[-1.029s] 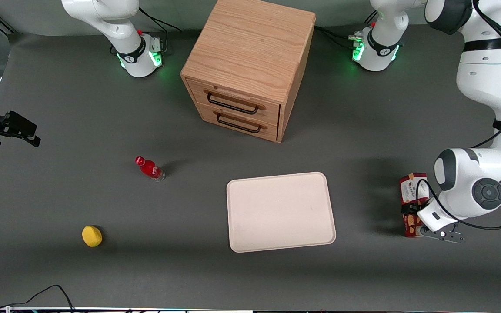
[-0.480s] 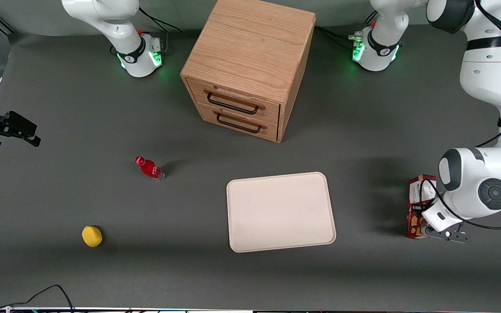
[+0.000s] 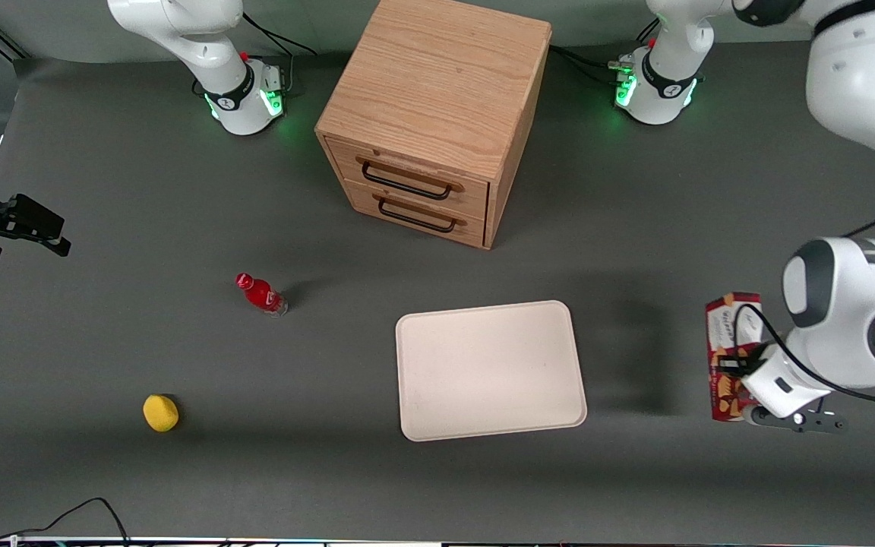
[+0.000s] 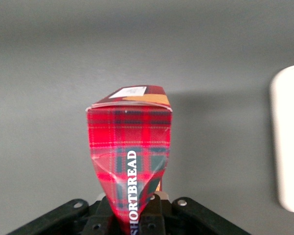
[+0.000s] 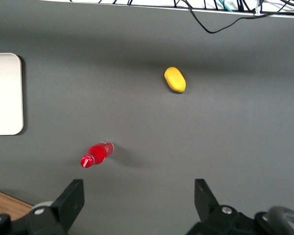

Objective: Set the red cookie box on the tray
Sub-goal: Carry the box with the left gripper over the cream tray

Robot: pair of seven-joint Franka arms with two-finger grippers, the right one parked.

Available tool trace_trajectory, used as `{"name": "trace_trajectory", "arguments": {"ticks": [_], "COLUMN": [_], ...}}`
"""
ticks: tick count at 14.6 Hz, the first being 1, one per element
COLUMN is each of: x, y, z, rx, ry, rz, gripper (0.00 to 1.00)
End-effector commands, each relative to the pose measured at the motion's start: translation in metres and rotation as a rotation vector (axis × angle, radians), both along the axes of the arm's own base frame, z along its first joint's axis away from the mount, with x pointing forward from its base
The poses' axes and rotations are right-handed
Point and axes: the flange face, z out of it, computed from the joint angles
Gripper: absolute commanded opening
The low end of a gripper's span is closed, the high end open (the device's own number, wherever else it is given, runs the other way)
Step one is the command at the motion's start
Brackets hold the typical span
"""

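The red cookie box [image 3: 724, 346] is a long tartan box held off the table toward the working arm's end, beside the tray and apart from it. My left gripper [image 3: 740, 374] is shut on it. In the left wrist view the fingers pinch the box [image 4: 129, 142] at its near end, where the gripper [image 4: 135, 216] dents the cardboard. The pale cream tray [image 3: 491, 370] lies flat in front of the drawer cabinet, with nothing on it. Its rounded edge shows in the left wrist view [image 4: 287, 142] and in the right wrist view [image 5: 5, 93].
A wooden two-drawer cabinet [image 3: 437, 121] stands farther from the camera than the tray. A small red bottle [image 3: 260, 294] and a yellow lemon-like object [image 3: 160, 412] lie toward the parked arm's end; both show in the right wrist view, bottle [image 5: 97, 153] and yellow object [image 5: 175, 79].
My left gripper has risen with the red cookie box in it. The box has left the table and shifted slightly toward the working arm's end. The tray has not moved.
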Motion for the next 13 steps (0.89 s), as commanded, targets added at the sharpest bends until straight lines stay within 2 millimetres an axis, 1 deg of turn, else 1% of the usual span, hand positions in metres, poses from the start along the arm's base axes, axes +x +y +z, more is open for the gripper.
{"name": "trace_trajectory", "arguments": {"ticks": [1, 2, 3, 4, 5, 7, 8, 9, 12, 13], "x": [-0.014, -0.018, -0.024, -0.029, -0.034, -0.043, -0.044, -0.041, -0.036, -0.033], "y": [-0.063, -0.086, -0.108, -0.126, -0.15, -0.187, -0.199, -0.208, -0.234, -0.235], "z": [0.044, 0.058, 0.067, 0.069, 0.068, 0.049, 0.039, 0.028, -0.025, -0.042], "rx": [0.005, -0.009, -0.028, -0.039, -0.049, -0.047, -0.051, -0.062, -0.082, -0.084], "ry": [0.005, 0.003, 0.003, 0.002, -0.001, 0.013, 0.007, -0.008, -0.025, -0.024], "rz": [0.112, 0.149, 0.187, 0.226, 0.254, 0.254, 0.241, 0.241, 0.222, 0.21], "gripper": [0.0, 0.0, 0.0, 0.0, 0.0, 0.0, 0.0, 0.0, 0.0, 0.0]}}
